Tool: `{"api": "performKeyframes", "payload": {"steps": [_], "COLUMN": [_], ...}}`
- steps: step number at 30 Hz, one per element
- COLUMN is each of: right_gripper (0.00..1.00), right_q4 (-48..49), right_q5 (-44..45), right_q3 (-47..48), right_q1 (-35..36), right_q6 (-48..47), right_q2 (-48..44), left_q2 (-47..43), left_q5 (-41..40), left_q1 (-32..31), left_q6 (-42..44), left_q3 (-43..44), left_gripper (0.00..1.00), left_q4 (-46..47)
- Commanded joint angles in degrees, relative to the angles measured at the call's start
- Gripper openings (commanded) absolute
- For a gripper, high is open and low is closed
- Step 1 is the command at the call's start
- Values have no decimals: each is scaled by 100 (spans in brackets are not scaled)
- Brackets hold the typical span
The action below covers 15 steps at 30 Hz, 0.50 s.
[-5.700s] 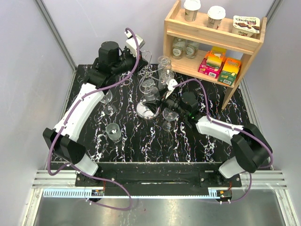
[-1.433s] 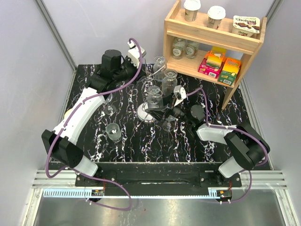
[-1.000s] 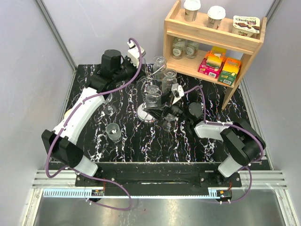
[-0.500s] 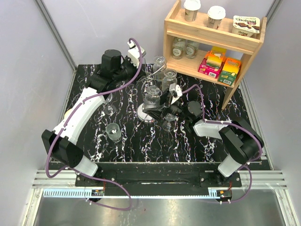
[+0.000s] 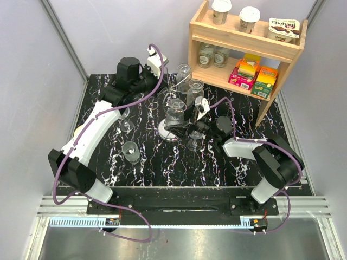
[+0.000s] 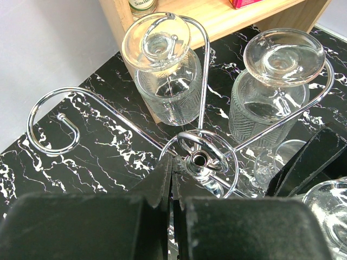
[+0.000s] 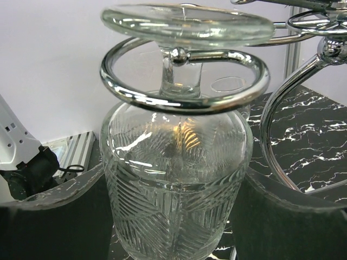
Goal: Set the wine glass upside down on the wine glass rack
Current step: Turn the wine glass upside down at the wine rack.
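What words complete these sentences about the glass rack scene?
1. The glass hangs ___ down in a ring of the rack.
2. The left fingers are ___.
3. The right fingers sit on ___ sides of the glass.
4. The shelf is made of ___.

Missing words: upside; shut; both; wood.

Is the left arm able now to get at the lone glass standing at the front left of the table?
Probably yes: the glass stands free, nothing crowding it. But the left gripper is at the wine glass rack, jaws shut, so the arm must fold back and open them.
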Motion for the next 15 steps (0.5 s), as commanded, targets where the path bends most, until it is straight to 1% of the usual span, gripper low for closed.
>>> {"api": "performKeyframes", "payload": {"steps": [1,3,15], "right_gripper": [10,0,0], "right_q4": [1159,1185,1300], "right_q5": [-80,-89,25], "right_q3": [150,133,-52], "right_q1": [47,47,47], "right_q6": [-171,-180,-188], "right_q2": [-97,-114,-492], "left_q2": [-23,-5,30], "left_q5": [-152,-152,-161], "left_q1": [41,41,58], "left_q6": [59,68,-11], "left_q3": [94,94,103], "left_gripper": [0,0,0], "left_q4": [-168,-159,-159]}}
